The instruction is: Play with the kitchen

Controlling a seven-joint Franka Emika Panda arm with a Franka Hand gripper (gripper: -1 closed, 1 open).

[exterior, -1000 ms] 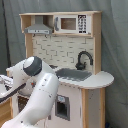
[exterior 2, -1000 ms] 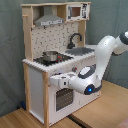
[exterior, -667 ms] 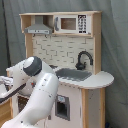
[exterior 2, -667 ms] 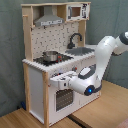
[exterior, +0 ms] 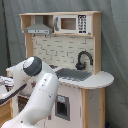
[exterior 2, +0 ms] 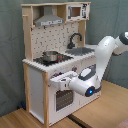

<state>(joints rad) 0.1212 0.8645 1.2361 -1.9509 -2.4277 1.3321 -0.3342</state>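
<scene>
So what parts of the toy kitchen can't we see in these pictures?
- The pot and stovetop: hidden behind the robot arm in the first exterior view; they only show in the second exterior view.
- The oven door: its upper part is covered by the gripper in the second exterior view.
- The knobs: partly hidden by the robot arm in both exterior views.
- The microwave: seen at a steep angle in the second exterior view.

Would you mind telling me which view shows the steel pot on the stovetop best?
The second exterior view: the steel pot sits unobstructed on the stovetop. In the first exterior view the robot arm stands in front of that side of the kitchen, hiding it.
</scene>
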